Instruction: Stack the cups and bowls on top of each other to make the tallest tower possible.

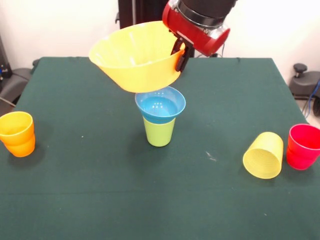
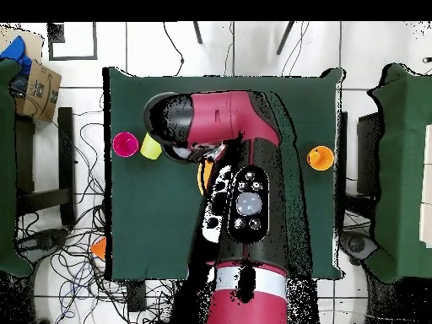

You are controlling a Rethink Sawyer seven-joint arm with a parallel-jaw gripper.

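A large yellow bowl hangs tilted in the air, its mouth turned toward the camera. My gripper is shut on the bowl's right rim, one black finger showing outside the wall. Directly below stands the tower: a small blue bowl seated in the mouth of an upright lime green cup. The yellow bowl's base sits right at the blue bowl's far rim; whether they touch is unclear. In the overhead view the arm hides the tower, and only a sliver of the yellow bowl shows.
An orange cup stands near the left edge in the front view. At the right, a yellow cup lies on its side beside an upright red cup. An orange item lies off the table.
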